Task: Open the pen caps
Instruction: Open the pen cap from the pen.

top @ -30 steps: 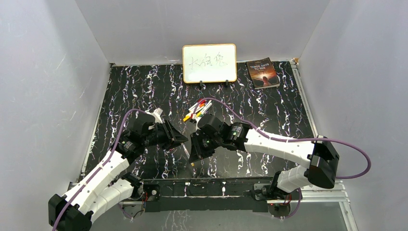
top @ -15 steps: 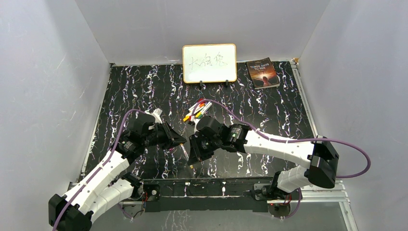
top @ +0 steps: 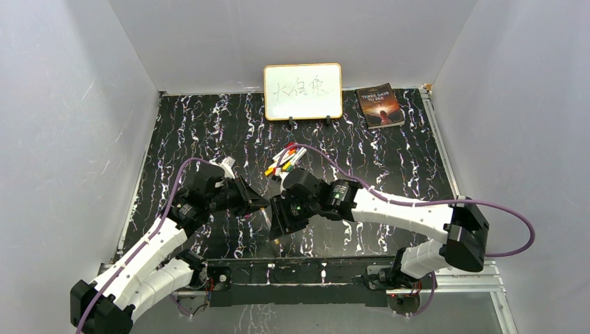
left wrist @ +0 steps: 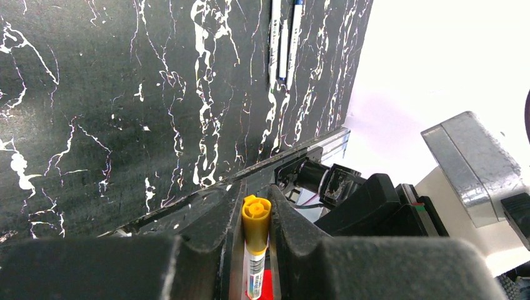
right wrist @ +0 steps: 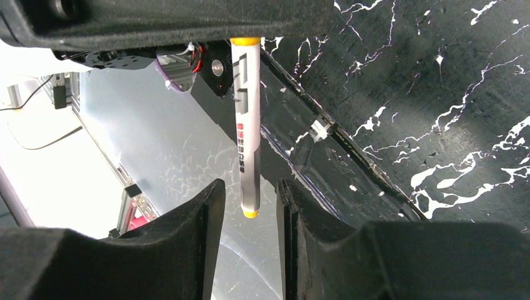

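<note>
Gripping tight, the left tool (left wrist: 256, 219) is clamped on a pen (right wrist: 244, 125) right at its yellow cap (left wrist: 256, 211), which is on the barrel. The right tool (right wrist: 250, 187) stands narrowly parted, its fingers (right wrist: 206, 212) either side of the barrel's other end with a gap on both sides. Both hang over the black marbled worktop (top: 389, 160) near its front edge. Other pens (top: 284, 160) lie bunched farther back, before a whiteboard (top: 303, 91) and a book (top: 379, 106).

The left arm (top: 149, 250) and right arm (top: 400, 209) are made of white shell segments joined by black joint housings. A purple cable (top: 533, 236) is run along each. The fingers (right wrist: 181, 250) are moulded in matte black, blocky and round-edged
</note>
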You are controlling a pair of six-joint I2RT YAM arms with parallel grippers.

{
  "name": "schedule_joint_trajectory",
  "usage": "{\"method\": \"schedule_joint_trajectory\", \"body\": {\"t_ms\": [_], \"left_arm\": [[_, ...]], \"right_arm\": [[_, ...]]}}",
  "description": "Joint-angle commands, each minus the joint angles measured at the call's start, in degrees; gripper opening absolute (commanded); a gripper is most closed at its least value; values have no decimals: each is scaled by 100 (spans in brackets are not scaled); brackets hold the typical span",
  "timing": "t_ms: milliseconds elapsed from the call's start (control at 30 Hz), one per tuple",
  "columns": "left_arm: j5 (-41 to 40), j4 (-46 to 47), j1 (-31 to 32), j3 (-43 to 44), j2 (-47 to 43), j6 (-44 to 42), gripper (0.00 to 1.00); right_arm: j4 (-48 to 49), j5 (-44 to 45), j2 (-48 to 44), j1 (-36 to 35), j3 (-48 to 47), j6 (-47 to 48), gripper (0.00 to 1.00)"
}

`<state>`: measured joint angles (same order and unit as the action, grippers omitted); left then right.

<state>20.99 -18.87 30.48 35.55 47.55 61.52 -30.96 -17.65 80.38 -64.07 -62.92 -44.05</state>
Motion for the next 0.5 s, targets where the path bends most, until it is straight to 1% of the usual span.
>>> {"method": "schedule_joint_trajectory", "body": {"t_ms": [0,200,333,367,467], "left_arm": [[124,-35,-17,-32,-51,-37,1],[137,-53,-16,-6,-69,-28,1],[134,-108,-19,11,-120,-26,0],[127,-134,-16,9,-143,-31,0],[108,-198,-24,-2,-228,-16,0]], "right_arm": [[293,157,139,-35,-395,2,35],[254,343,491,-35,-712,74,36],[104,458,805,-26,-1111,167,36],[61,459,889,-26,-1213,186,35],[-13,507,1067,-26,-1418,209,29]]}}
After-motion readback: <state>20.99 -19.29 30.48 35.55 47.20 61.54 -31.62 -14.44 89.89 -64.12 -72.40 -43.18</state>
